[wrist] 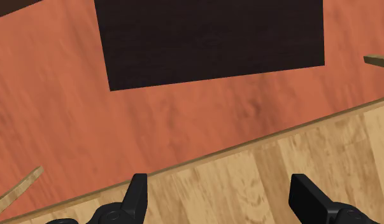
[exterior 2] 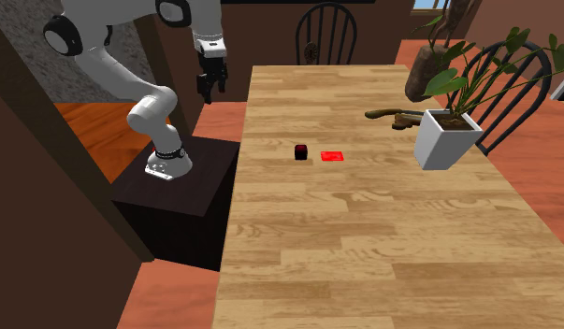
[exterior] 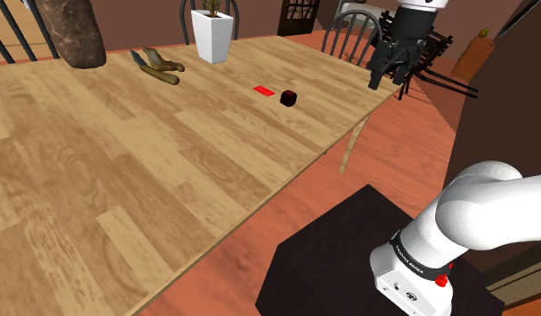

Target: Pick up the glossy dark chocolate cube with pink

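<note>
The hand (wrist: 222, 195) is wide open: in the wrist view its two black fingers (wrist: 137, 192) stand far apart with nothing between them. It holds nothing and touches nothing. Beneath them runs the edge of the light wooden tabletop (wrist: 260, 178), and past that edge lie the reddish floor (wrist: 88, 95) and the dark top of the stand (wrist: 209, 38).

In the shoulder view the hand (exterior: 390, 84) hangs in the air over the tabletop's (exterior: 125, 179) edge, well apart from the dark cube (exterior: 289, 97), which sits on the wood at about 9 o'clock from it. In the second exterior view the hand (exterior 2: 211, 90) points down beside the tabletop's (exterior 2: 364, 243) long side, above the stand (exterior 2: 191, 182), and the cube (exterior 2: 300, 151) lies at about 4 o'clock from it.

A flat red card (exterior 2: 332, 155) lies just beside the cube at its 3 o'clock in that view. Farther along the same direction stands a white planter (exterior 2: 445, 138) with a green plant, and a brown wooden piece (exterior 2: 392, 115) lies at the planter's 10 o'clock.
</note>
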Action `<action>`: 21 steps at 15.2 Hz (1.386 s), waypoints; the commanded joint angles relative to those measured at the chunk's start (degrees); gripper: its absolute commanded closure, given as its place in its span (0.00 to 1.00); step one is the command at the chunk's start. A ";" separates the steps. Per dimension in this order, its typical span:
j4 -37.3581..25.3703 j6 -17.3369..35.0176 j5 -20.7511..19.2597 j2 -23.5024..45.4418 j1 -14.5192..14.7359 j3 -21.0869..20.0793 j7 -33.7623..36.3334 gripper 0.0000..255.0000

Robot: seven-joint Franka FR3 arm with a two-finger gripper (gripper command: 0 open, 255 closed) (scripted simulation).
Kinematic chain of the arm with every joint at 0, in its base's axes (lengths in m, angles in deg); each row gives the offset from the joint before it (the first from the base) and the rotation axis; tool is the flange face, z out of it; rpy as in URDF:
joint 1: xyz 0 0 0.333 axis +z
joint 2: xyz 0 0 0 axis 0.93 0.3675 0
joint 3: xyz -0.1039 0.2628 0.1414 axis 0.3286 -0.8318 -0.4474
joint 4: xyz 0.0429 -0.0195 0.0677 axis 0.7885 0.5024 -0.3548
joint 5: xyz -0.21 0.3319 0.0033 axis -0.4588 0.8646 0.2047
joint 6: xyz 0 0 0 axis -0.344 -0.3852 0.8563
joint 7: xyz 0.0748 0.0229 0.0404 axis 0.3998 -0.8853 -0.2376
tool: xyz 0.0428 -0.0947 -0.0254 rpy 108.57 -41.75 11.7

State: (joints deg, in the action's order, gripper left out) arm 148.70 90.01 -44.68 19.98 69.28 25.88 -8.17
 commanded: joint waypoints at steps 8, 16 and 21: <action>-1.54 12.33 0.15 12.26 0.57 1.82 -1.63 0.00; -8.07 23.47 1.62 28.14 1.31 3.48 -4.11 0.00; -14.64 28.35 3.32 38.55 1.60 4.13 -6.03 0.00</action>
State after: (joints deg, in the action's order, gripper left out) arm 135.56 117.32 -41.76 56.21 70.75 30.00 -13.96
